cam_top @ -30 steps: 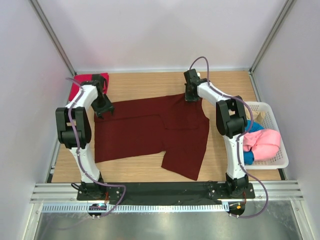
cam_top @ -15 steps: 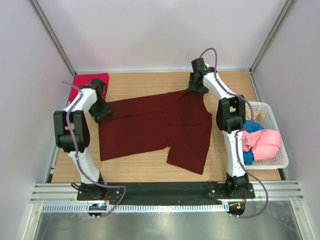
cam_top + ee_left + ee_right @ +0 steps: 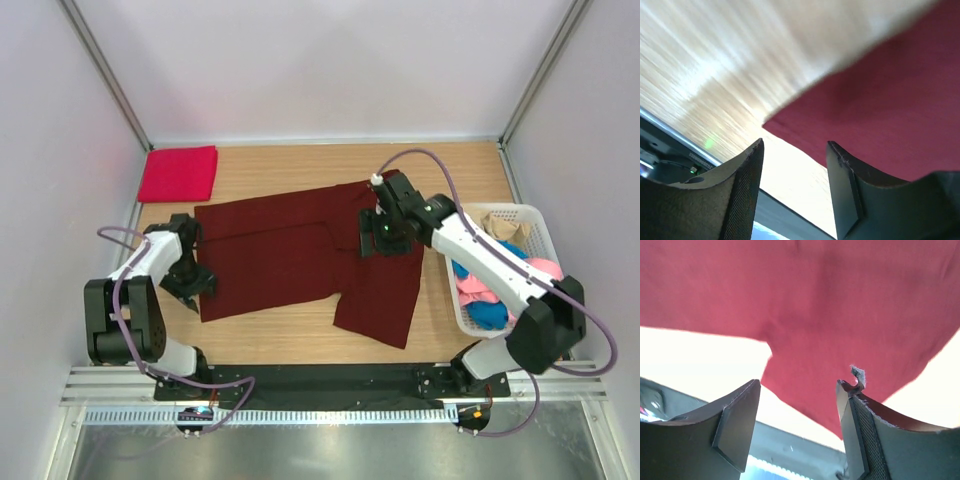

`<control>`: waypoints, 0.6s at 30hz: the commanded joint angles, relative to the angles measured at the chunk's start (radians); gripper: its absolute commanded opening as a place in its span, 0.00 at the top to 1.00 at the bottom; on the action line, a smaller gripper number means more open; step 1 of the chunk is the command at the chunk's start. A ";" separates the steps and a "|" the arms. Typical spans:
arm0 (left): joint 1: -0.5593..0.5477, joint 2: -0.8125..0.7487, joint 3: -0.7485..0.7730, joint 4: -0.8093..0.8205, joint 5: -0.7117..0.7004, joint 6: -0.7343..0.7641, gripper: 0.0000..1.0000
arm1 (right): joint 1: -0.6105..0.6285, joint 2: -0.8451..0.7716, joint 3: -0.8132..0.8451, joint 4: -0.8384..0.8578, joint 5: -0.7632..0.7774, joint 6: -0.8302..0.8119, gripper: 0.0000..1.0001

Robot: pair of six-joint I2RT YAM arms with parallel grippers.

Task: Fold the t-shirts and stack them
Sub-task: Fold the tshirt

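Note:
A dark maroon t-shirt lies spread flat across the middle of the table. My left gripper hangs open beside its near left corner; in the left wrist view that gripper has nothing between its fingers, and the maroon corner lies just ahead. My right gripper hovers open over the shirt's right part. In the right wrist view the jaws of that gripper stand apart above the maroon cloth. A bright red t-shirt lies folded at the back left.
A white slatted basket stands at the right edge, holding pink, blue and beige shirts; my right arm crosses over it. Bare wood shows along the back and near the front edge. Side walls close in on both sides.
My right gripper opened, let go of the shirt's far edge and swung nearer, over the shirt. My left gripper moved nearer along the shirt's left edge to its near corner.

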 commanded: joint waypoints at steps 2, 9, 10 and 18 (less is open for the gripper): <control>0.063 -0.015 -0.128 0.074 0.083 -0.101 0.46 | 0.002 -0.129 -0.185 0.034 -0.046 0.046 0.32; 0.093 -0.041 -0.211 0.154 0.068 -0.132 0.51 | 0.002 -0.263 -0.312 -0.005 -0.051 0.020 0.32; 0.096 -0.037 -0.208 0.150 0.060 -0.131 0.51 | 0.003 -0.271 -0.321 -0.009 -0.054 0.022 0.32; 0.106 -0.084 -0.222 0.130 0.020 -0.128 0.50 | 0.003 -0.317 -0.395 -0.028 -0.057 0.014 0.33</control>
